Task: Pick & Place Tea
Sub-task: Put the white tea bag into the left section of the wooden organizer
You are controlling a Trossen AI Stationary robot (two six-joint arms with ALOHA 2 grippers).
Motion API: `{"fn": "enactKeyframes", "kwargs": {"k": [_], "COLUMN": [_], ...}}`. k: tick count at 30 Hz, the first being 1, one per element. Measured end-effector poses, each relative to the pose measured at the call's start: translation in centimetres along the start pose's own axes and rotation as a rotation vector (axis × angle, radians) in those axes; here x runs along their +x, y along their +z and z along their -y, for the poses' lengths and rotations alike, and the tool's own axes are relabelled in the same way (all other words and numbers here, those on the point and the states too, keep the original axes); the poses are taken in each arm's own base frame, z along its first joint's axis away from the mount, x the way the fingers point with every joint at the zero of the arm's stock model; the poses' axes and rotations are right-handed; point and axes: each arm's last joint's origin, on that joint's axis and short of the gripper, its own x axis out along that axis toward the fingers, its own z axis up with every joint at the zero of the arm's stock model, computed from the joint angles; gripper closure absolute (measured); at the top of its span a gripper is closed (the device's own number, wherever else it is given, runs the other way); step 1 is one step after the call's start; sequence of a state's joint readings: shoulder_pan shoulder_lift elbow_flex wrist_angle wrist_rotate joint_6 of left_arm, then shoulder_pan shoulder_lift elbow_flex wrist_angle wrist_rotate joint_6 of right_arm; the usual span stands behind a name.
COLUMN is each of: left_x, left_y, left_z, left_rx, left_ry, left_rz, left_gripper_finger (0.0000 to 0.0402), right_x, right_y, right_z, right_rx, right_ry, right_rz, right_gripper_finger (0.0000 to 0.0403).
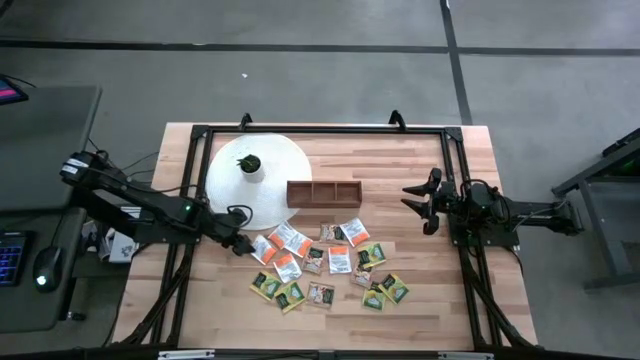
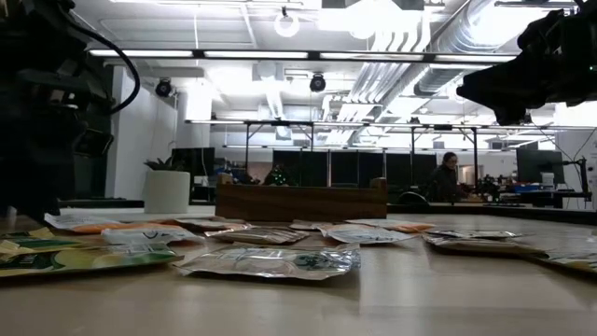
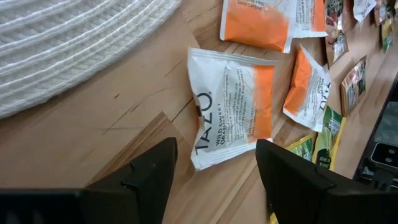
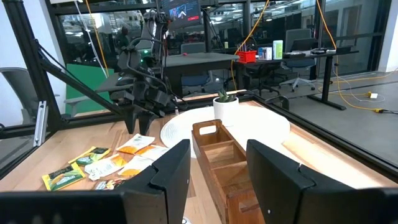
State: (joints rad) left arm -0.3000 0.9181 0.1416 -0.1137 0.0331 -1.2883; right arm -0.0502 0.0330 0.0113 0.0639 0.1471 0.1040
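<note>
Tabletop: left tool (image 3: 214, 177) wide, over sachet (image 3: 231, 112)

A light wooden bench (image 1: 420, 310) carries a white round woven disc (image 1: 285, 165), a narrow brown three-compartment wooden box (image 1: 323, 193), and scattered square tea sachets (image 1: 325, 262).

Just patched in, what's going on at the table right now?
The left gripper hangs open over the left edge of the scattered tea sachets, lined up on an orange-and-white sachet beside the white woven disc; nothing is gripped yet. The right gripper waits open, empty, to the right of the wooden three-compartment box. The box compartments look empty, so no tea has been placed.
</note>
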Motion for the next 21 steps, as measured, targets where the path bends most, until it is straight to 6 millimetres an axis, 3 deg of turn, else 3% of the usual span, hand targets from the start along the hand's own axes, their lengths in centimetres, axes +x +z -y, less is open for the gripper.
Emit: {"fn": "enactKeyframes", "kwargs": {"k": [15, 21], "left_x": [0.7, 0.9], "left_y": [0.4, 0.4], "left_z": [1.1, 1.0], "left_rx": [0.050, 0.085], "left_ry": [0.020, 0.028], "left_rz": [0.007, 0.014], "left_gripper_finger": [0.0176, 0.0224], "right_x": [0.0, 0.0], "right_y": [0.0, 0.0], "right_z": [0.0, 0.0], "right_rx": [0.000, 0.000], "right_ry": [0.000, 0.000], "right_rz": [0.000, 0.000], "right_gripper_finger": [0.0250, 0.0250]}}
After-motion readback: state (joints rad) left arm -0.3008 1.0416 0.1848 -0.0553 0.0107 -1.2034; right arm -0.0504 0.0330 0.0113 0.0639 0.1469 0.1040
